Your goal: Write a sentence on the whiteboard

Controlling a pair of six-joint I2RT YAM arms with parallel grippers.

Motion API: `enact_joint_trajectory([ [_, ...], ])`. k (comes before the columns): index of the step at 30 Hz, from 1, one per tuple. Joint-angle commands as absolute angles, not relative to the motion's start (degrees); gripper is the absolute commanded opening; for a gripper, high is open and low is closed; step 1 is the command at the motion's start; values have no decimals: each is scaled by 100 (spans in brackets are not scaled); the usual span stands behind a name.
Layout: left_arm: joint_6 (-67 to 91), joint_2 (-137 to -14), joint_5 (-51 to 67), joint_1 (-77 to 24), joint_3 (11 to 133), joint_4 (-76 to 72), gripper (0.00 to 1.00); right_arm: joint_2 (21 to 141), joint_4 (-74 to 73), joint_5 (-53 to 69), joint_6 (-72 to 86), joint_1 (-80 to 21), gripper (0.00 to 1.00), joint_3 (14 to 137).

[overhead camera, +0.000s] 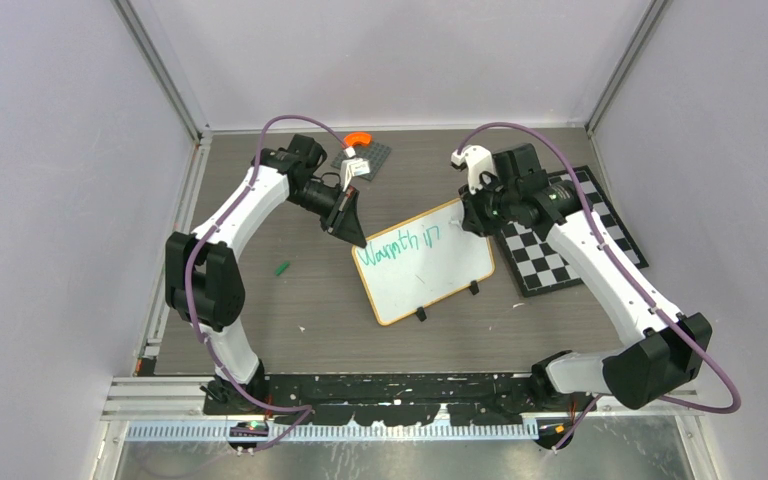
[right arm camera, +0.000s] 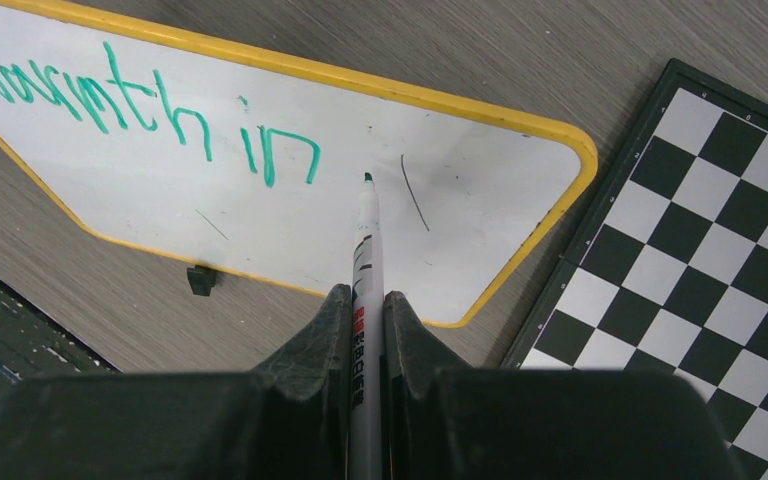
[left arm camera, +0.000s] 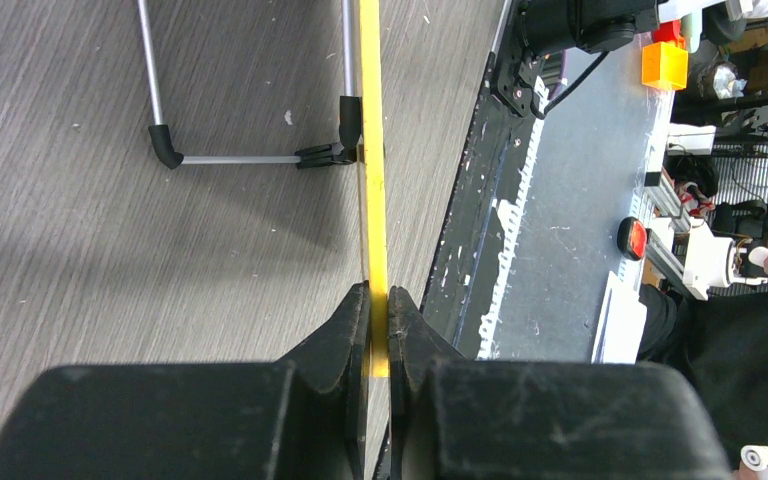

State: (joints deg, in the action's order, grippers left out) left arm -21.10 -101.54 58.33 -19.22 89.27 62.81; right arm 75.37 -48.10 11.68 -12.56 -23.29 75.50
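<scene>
The whiteboard [overhead camera: 430,268] lies mid-table, tilted, with an orange-yellow frame. Green lettering [overhead camera: 400,243] on it reads "Warmth in"; the same words show in the right wrist view [right arm camera: 150,105]. My left gripper [overhead camera: 353,235] is shut on the board's left edge, seen as a yellow strip [left arm camera: 372,150] between the jaws. My right gripper [overhead camera: 472,215] is shut on a white marker [right arm camera: 365,265]. Its green tip [right arm camera: 368,178] sits at the board surface [right arm camera: 460,200] just right of "in".
A black-and-white checkerboard [overhead camera: 570,235] lies right of the whiteboard. A green marker cap [overhead camera: 282,268] lies on the table at the left. A dark pad with an orange ring [overhead camera: 361,140] sits at the back. The board's wire stand [left arm camera: 230,158] shows underneath.
</scene>
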Motion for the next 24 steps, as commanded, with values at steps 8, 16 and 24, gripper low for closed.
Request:
enact_joint_trajectory([
  [8, -2168, -10072, 6064, -2004, 9011, 6390, 0, 7695, -4459, 1222, -1310, -2337, 0, 7801],
  [16, -2196, -10099, 6064, -2004, 8987, 6408, 0, 7729, -4423, 1514, -1237, -2373, 0, 7563],
  [24, -2189, -10118, 6057, -2004, 8982, 6408, 0, 7657, -4438, 1439, -1375, -2369, 0, 7219],
])
